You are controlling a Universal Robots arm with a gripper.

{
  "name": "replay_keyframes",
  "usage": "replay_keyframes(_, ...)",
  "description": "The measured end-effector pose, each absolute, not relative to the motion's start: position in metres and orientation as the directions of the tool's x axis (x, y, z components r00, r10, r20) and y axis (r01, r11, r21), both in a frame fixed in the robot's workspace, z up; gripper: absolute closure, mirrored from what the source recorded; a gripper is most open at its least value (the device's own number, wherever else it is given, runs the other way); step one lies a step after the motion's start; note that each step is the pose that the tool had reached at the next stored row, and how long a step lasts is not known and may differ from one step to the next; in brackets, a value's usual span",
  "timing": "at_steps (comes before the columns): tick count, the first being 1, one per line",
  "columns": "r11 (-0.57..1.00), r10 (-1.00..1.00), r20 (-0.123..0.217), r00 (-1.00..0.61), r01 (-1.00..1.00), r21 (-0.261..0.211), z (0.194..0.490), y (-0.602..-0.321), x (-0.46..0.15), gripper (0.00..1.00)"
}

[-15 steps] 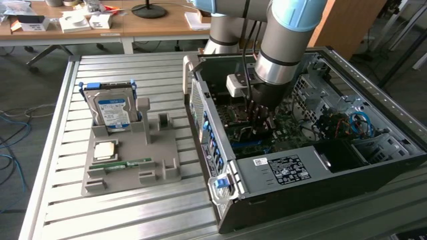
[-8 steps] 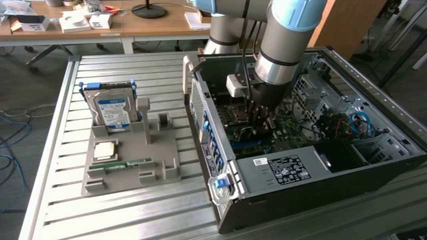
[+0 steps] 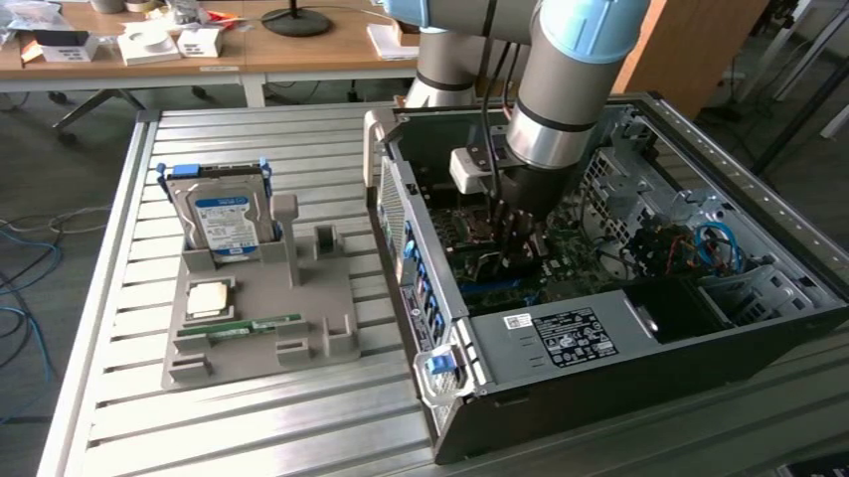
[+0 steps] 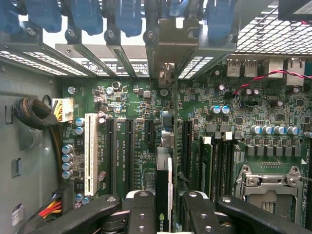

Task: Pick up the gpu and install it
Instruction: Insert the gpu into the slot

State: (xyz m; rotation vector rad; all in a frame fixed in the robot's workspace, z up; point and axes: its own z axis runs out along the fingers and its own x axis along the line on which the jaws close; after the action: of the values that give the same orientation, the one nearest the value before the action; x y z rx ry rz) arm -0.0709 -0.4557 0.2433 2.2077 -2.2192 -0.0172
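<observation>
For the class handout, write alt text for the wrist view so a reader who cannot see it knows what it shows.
Seen from the wrist, the gripper holds the gpu edge-on between its black fingers, above a green motherboard inside an open computer case. A white expansion slot and several black slots lie beside the card.

Green motherboard (image 4: 141, 105); black gpu (image 4: 163, 195) edge-on; blue slot clips (image 4: 87, 17); blue-white-labelled hard drive (image 3: 226, 224); grey tray (image 3: 265, 328)

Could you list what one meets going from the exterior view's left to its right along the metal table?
Hard drive standing in the grey parts tray → small green memory stick lying in the tray → open computer case, where the pincer holds the gpu.
</observation>
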Motion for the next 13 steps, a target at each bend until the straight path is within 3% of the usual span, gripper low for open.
replay_keyframes(4,0.006,-1.0,0.0,-0.006,-1.0,0.016,0.2432,-0.4556,-0.0711,0.72)
replay_keyframes(5,0.005,-1.0,0.0,-0.005,-1.0,0.016,0.2433,-0.4557,-0.071,0.66)
replay_keyframes(13,0.005,-1.0,0.0,-0.005,-1.0,0.016,0.2526,-0.4557,-0.071,0.66)
